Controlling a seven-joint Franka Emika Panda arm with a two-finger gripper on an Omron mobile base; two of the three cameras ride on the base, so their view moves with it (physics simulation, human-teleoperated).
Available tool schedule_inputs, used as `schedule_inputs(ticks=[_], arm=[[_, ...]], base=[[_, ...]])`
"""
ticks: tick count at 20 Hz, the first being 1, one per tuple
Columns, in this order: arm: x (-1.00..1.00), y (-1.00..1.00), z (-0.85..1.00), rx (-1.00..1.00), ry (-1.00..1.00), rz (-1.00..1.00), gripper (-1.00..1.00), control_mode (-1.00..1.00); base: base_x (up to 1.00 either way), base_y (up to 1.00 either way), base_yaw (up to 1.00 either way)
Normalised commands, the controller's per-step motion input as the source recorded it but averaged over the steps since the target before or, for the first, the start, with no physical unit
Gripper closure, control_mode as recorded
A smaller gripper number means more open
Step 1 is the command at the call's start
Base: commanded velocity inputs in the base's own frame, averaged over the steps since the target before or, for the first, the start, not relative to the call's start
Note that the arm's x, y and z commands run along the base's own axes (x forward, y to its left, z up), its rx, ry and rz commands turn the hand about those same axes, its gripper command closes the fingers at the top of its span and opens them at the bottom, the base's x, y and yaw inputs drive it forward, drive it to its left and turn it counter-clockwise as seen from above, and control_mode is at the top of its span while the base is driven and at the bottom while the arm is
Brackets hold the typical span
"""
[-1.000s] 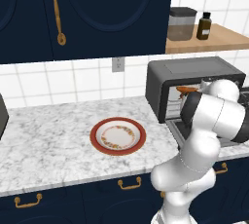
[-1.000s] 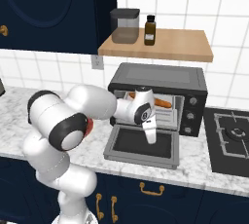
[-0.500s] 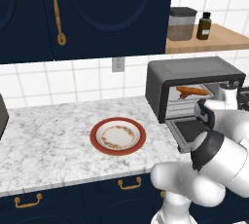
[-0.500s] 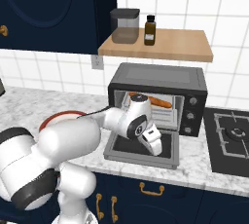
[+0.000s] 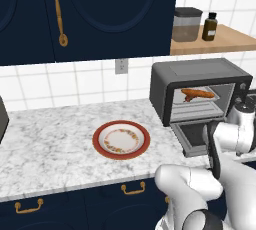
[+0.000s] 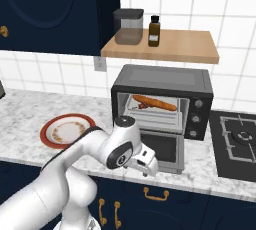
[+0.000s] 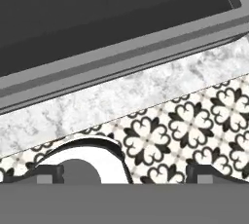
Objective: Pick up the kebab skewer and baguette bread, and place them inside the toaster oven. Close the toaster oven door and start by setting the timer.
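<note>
The gripper (image 7: 125, 174) sits nearest, low at the counter's front edge, its two dark fingertips (image 7: 46, 174) standing wide apart with nothing between them. Seen from the hand, it looks down over a strip of patterned floor tile (image 7: 194, 121), then the marble counter edge (image 7: 121, 96), then the grey lip of the lowered toaster oven door (image 7: 121, 52).

From the right base camera, the white arm (image 6: 100, 149) bends in front of the cabinets, its hand just ahead of that door (image 6: 162, 149), which lies flat and open on the counter. One red-rimmed plate (image 5: 121, 140) rests on the marble counter (image 5: 50, 144), well to the left of the oven, with nothing on it.

Beyond the door stands the one toaster oven (image 6: 162, 104). Inside, on the wire rack (image 6: 155, 114), lies one baguette bread (image 6: 155, 103), slanting across the cavity. A small dark red piece at its left end may be the kebab skewer (image 6: 142, 107), but it is too small to tell surely. Three knobs (image 6: 198, 119) run down the oven's right side.

To the right is a stove burner (image 6: 242, 136). Farthest, on the wooden shelf (image 6: 170, 44) above, stand one lidded canister (image 6: 128, 26) and one dark bottle (image 6: 154, 30), side by side.
</note>
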Motion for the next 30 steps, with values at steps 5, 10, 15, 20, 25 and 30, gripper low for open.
schedule_inputs(ticks=[5, 10, 15, 20, 25, 30], arm=[[0.06, 0.43, -0.20, -0.04, 0.00, 0.36, -1.00, -1.00], [0.06, 0.00, -0.06, -0.01, 0.00, 0.26, -1.00, -1.00], [0.09, -0.07, -0.05, 0.00, 0.00, 0.04, -1.00, -1.00], [0.53, 0.00, -0.08, 0.00, 0.00, 0.00, -1.00, -1.00], [0.35, 0.00, -0.25, 0.00, 0.00, -0.04, -1.00, -1.00], [0.15, 0.00, -0.40, 0.00, 0.00, -0.07, -1.00, -1.00]], base=[[0.00, 0.00, 0.00], [0.00, 0.00, 0.00], [0.00, 0.00, 0.00], [0.00, 0.00, 0.00], [0.00, 0.00, 0.00], [0.00, 0.00, 0.00]])
